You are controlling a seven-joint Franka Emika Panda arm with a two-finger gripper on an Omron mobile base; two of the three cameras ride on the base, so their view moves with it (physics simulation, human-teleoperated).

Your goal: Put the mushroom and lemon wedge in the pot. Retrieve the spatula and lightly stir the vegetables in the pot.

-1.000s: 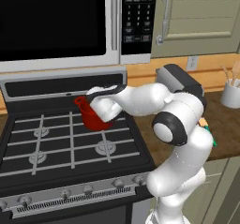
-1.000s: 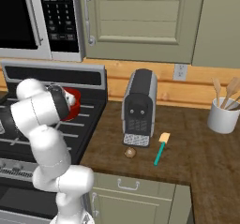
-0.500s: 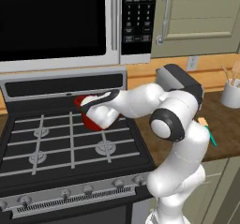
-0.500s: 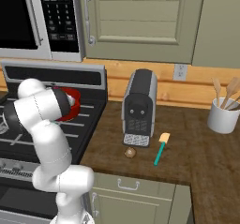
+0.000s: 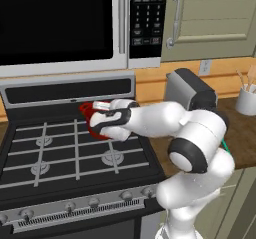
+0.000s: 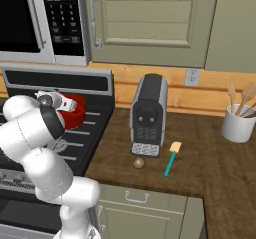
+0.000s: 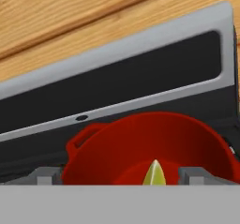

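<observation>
I see the pot (image 6: 75,114) on the stove (image 6: 95,128), lemon wedge (image 7: 154,174) inside it. At my three o'clock, on the counter (image 6: 200,158), the mushroom (image 6: 138,163) and spatula (image 6: 171,157) lie before the coffee machine (image 6: 148,114).

A black coffee machine (image 6: 148,114) stands on the wooden counter (image 6: 210,158) beside the stove (image 5: 60,153); a white cup (image 6: 239,127) holds wooden utensils.

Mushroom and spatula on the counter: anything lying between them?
Nothing; in the right base view bare wooden counter separates the mushroom from the spatula.
</observation>
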